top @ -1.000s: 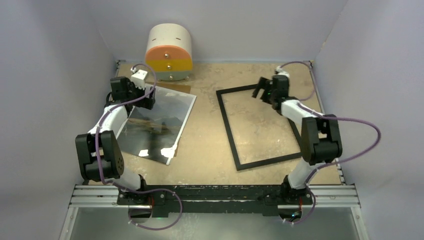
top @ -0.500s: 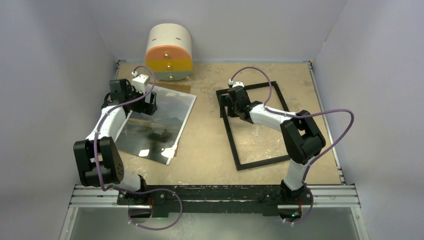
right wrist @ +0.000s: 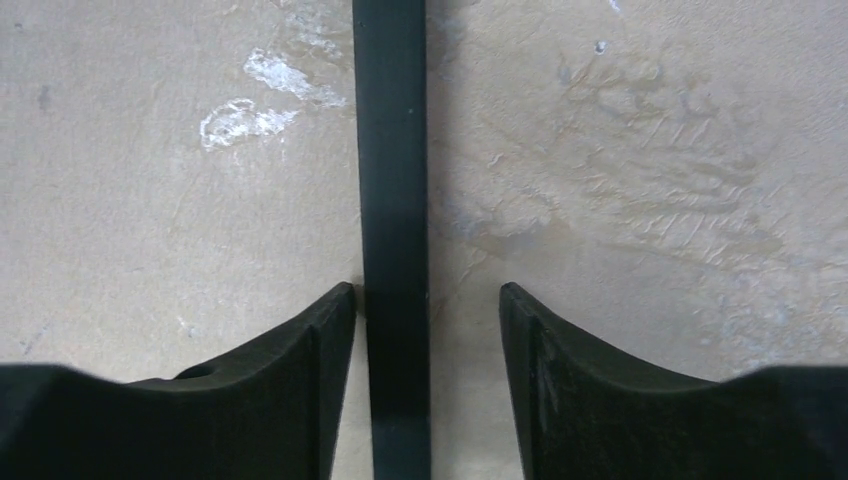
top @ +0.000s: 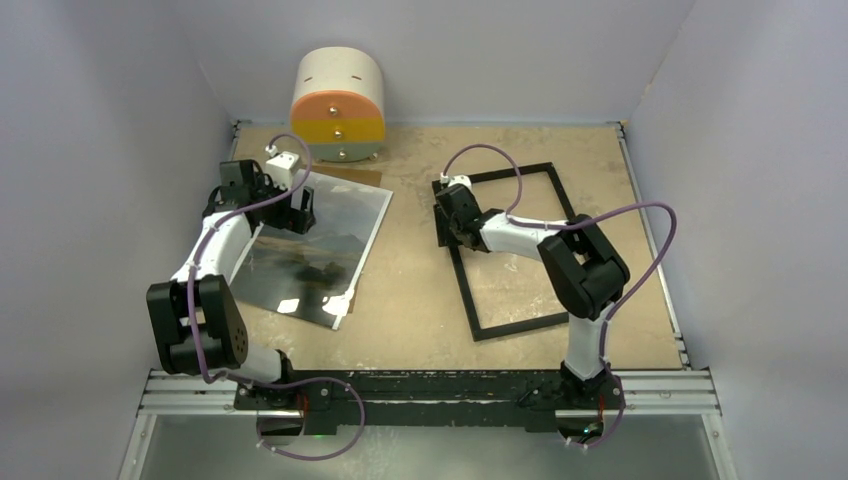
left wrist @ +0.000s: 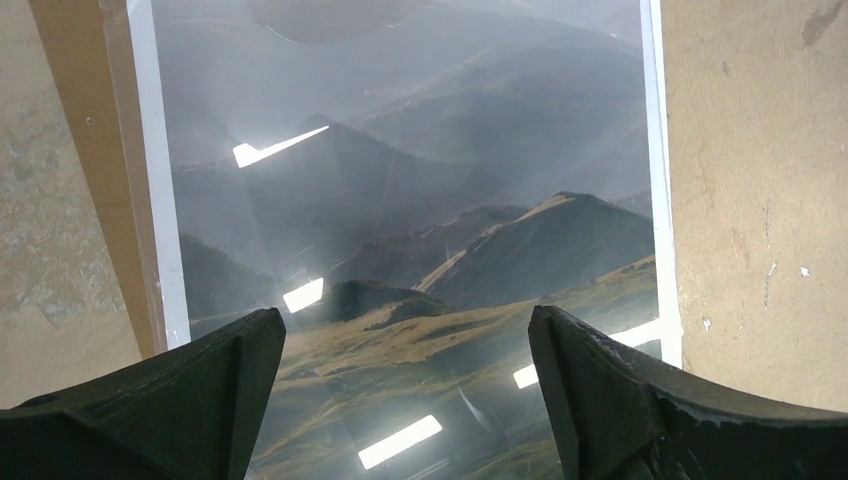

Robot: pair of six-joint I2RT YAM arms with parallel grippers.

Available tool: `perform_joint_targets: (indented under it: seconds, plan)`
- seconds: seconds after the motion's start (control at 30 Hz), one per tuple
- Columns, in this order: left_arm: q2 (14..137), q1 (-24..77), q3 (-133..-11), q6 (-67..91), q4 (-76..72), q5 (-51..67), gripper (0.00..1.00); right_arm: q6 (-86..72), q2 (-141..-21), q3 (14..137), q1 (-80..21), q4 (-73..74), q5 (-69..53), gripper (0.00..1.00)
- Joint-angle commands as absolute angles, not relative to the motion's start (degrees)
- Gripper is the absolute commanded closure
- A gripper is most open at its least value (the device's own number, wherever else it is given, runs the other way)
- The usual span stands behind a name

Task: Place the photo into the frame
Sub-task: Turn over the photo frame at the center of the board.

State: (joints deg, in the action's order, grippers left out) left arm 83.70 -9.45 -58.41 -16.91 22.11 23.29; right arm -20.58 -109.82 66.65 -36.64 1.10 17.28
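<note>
The photo (top: 315,250), a glossy dark mountain landscape with a white border, lies flat on the left of the table. My left gripper (top: 299,212) hovers over its far part. In the left wrist view this gripper (left wrist: 405,315) is open, both fingers spread wide above the photo (left wrist: 420,200) with nothing between them. The frame (top: 463,285), black and thin-edged, lies flat on the right. My right gripper (top: 447,222) is low over its left rail near the far left corner. In the right wrist view the gripper (right wrist: 427,290) straddles the frame's rail (right wrist: 392,150), open, with the left finger almost touching it.
A brown backing board (left wrist: 95,150) sticks out from under the photo's edge. A rounded cream, orange and yellow drawer box (top: 338,105) stands at the back left. Grey walls enclose the table on three sides. Bare tabletop (top: 410,270) separates photo and frame.
My right arm swung from the frame's far rail to its left rail near the far left corner, and its jaws narrowed. The left gripper barely shifted over the photo.
</note>
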Motion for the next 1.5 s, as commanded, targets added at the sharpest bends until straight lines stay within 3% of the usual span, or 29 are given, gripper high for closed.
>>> perform_joint_targets:
  seconds: [0.0,0.33,0.53,1.0,1.47]
  plan:
    - [81.15,-9.4,-59.38,-18.26,22.34,25.24,0.0,-22.03,-111.63,67.79,-37.77,3.03,19.58,0.48]
    - [80.57,-9.14,-59.38,-19.03,23.29,25.95,0.0,-30.29,-113.36,75.69,-41.15,9.47,24.46,0.88]
    - [80.59,-9.14,-61.28,-19.35,25.83,26.17,0.0,-33.58,-113.69,84.67,-43.2,13.46,21.86,1.0]
    - [82.2,-9.23,-69.13,-15.98,32.36,31.41,0.0,-48.28,-107.77,99.03,-44.12,13.12,3.63,1.0]
    - [79.13,-9.23,-74.35,-13.25,36.43,35.88,0.0,-65.81,-102.92,102.27,-43.23,0.23,-9.21,1.0]
